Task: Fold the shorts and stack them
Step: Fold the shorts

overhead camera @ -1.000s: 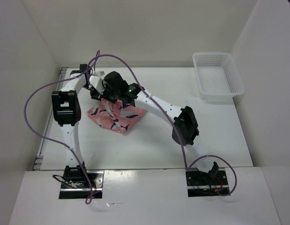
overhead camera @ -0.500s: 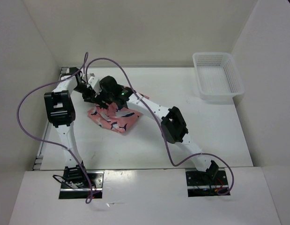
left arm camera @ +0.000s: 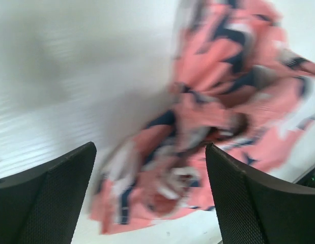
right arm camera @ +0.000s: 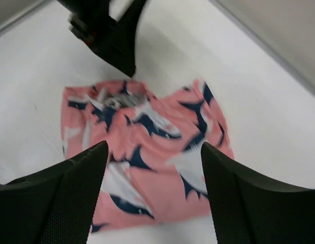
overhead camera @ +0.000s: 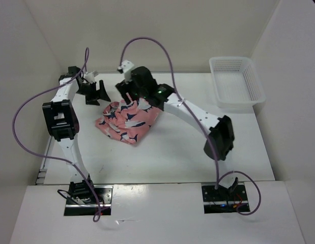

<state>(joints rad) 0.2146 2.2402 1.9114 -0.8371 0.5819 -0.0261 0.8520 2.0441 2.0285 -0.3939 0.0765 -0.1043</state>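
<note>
Your left gripper stands with jaws apart, empty, just far-left of the shorts. Your right gripper hovers over their far edge, jaws apart, empty. The shorts lie bunched on the table's left half.

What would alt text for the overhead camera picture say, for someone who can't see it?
Salmon-pink whale-print shorts lie loosely folded on a white table; the left gripper and right gripper hang open by their far edge, holding nothing. A white perforated basket sits at the far right.
</note>
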